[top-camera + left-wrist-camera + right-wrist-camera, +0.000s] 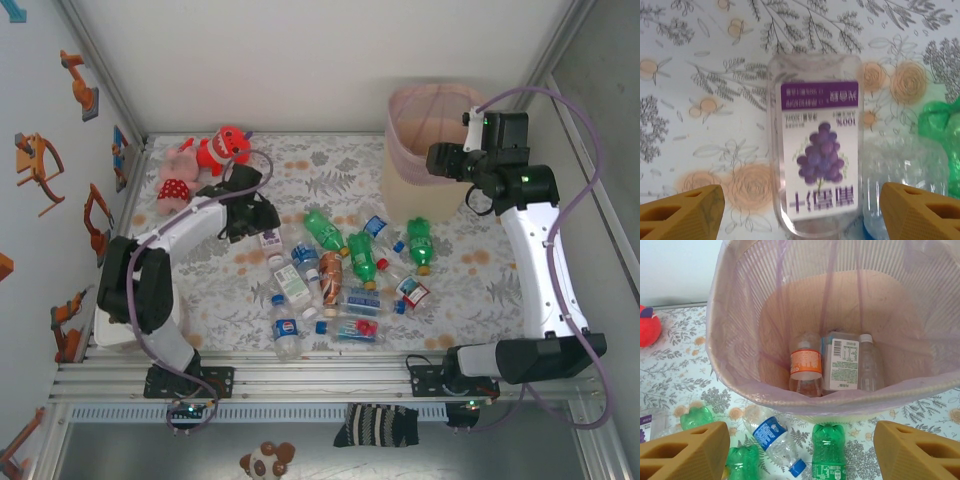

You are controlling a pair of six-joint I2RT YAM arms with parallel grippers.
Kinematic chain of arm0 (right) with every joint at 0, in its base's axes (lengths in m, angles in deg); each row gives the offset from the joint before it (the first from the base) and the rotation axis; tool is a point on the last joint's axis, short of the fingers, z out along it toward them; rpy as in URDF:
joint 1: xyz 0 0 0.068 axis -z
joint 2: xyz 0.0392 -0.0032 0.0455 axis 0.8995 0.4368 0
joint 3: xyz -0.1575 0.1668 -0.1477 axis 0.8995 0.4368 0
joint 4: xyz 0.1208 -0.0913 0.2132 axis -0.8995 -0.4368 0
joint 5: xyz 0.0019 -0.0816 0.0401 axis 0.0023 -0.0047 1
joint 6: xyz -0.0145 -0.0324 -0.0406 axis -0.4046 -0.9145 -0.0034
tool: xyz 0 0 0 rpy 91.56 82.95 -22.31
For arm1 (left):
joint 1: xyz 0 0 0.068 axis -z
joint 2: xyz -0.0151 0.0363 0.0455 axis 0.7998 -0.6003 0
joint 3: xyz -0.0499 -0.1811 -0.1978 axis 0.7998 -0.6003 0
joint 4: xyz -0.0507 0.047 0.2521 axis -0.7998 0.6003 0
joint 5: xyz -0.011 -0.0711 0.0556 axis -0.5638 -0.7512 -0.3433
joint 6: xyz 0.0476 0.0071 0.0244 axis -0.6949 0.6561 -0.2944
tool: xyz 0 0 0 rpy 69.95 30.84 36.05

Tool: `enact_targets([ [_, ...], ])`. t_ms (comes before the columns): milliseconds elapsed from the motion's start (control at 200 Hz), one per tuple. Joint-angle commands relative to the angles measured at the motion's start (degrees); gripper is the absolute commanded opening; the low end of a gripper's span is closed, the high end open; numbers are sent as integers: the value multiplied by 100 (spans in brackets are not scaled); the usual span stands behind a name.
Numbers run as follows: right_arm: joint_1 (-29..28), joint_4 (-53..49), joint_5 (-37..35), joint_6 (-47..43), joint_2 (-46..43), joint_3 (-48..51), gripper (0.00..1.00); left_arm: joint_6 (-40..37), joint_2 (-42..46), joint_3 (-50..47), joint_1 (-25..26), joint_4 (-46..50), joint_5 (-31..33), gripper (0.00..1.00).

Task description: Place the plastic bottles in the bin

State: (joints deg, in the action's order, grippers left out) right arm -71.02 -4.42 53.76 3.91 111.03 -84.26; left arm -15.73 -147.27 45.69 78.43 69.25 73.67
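Since the top view has most plastic bottles (pixel 340 270) lying loose near the bin (pixel 405 190), we judge the job young. At the left wrist, the left gripper (pixel 801 197) stands spread astride a grape-label bottle (pixel 815 165) (untouched), so next we lower and clench; the right wrist has the right gripper (pixel 800 440) empty, spread above the three bottles (pixel 807 365) in the bin.
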Motion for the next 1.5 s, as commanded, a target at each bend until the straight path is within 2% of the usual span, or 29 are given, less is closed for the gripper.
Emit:
enact_targets([
  [0,-41,-42,-43,51,-132,-57,75,-279,-425,464,-89,115,-206,83],
  [290,-55,-130,-71,-14,-98,-157,75,-459,-1407,1241,-161,469,-212,86],
  [661,-73,-180,-100,-10,-227,-50,75,-791,-1503,1035,-334,532,-97,68],
  [781,-79,-190,-119,4,-271,-24,75,-1091,-1351,958,-490,607,98,65],
  [881,-90,-190,-109,5,-319,17,74,-1439,-1281,920,-652,668,22,64],
  [1077,-99,-206,-77,25,-362,83,75,-1860,-1276,836,-747,856,-456,66],
  [1252,-125,-226,-30,78,-438,116,74,-1757,-994,495,-708,909,-537,81],
  [1492,-142,-267,-21,89,-579,170,75,-1730,-724,123,-525,1136,-427,82],
])
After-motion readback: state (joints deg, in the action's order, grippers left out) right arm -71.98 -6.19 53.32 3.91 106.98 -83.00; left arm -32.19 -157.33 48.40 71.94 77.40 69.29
